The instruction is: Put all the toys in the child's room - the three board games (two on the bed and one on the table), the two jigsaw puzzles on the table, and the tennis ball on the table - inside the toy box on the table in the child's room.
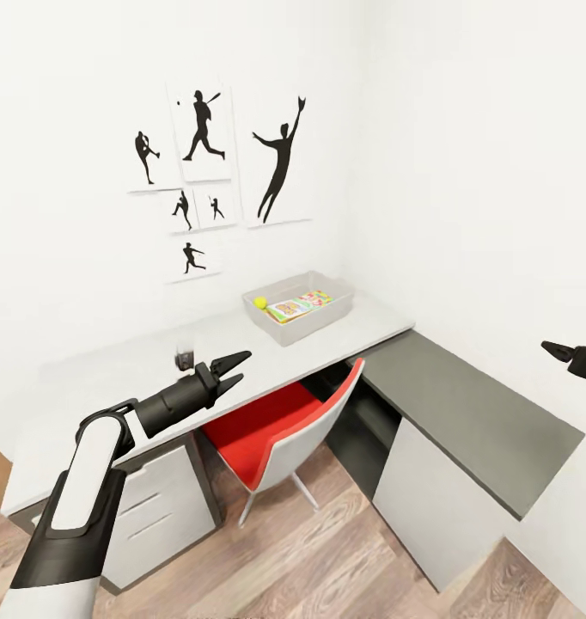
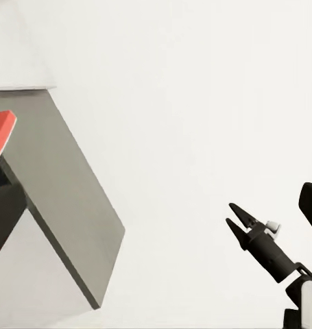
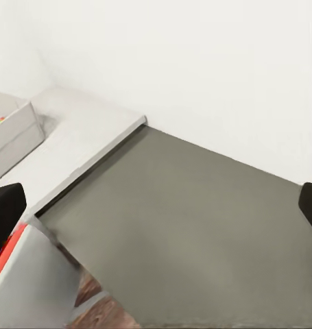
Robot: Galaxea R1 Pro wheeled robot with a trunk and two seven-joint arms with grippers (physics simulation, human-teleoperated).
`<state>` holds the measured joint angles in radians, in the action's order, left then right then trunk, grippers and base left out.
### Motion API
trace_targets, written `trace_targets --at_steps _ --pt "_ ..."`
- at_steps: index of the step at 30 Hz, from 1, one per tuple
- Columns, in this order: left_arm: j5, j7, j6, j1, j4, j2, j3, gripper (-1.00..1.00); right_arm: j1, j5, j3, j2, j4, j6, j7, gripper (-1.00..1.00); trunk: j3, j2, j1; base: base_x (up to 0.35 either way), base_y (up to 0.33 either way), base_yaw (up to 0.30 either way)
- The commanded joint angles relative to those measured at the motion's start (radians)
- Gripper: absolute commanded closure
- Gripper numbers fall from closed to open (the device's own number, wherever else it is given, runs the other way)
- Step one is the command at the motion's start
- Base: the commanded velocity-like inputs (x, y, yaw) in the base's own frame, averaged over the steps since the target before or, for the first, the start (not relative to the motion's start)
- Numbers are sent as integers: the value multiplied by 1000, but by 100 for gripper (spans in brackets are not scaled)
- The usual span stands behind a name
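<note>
While both arms hang free over the bench (image 1: 155,361), left tool (image 1: 233,368) spread and empty, right tool (image 1: 561,351) of uncertain state, I note the toy box (image 1: 327,318) against the wall already holding the tennis ball (image 1: 260,303) and colourful flat boxes.

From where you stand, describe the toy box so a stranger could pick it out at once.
Find the long light grey desk top along the wall with the black silhouette pictures. Near its far end, close to the room corner, sits the shallow light grey rectangular toy box with sloping sides. It is the only container there, already holding a small yellow-green tennis ball and a flat box with a colourful picture.
</note>
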<state>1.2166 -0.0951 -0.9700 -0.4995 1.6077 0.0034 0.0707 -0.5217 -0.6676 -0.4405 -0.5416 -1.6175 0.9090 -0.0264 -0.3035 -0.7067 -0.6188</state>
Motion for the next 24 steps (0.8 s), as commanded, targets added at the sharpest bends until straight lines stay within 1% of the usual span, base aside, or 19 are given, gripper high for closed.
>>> trace_targets --at_steps 1,4,5,10,17,24 --pt "-10 -42 -4 1 0 1 2 -100 -1 -4 1 0 -1 5 -3 -100 0 -1 0 -119 210 -213" --pt "-11 -83 -3 5 0 1 4 -100 -1 -4 3 0 -1 5 -3 -100 4 -1 0 -54 95 -213" --pt "-12 -88 -3 5 0 1 5 -100 -1 -4 3 1 -1 5 -3 -100 5 -1 0 -16 28 -212" --pt "-12 -93 -3 6 0 1 6 -100 -1 -4 6 4 -1 4 -3 -100 12 -1 0 -7 13 -211" --pt "-12 -95 -3 7 0 1 6 -100 -1 -4 14 16 -1 2 -4 -100 22 -1 0 -2 5 -207" --pt "-12 -96 -4 8 0 3 6 -100 -1 -4 16 18 -1 2 -4 -100 31 -1 0 -44 178 -202"
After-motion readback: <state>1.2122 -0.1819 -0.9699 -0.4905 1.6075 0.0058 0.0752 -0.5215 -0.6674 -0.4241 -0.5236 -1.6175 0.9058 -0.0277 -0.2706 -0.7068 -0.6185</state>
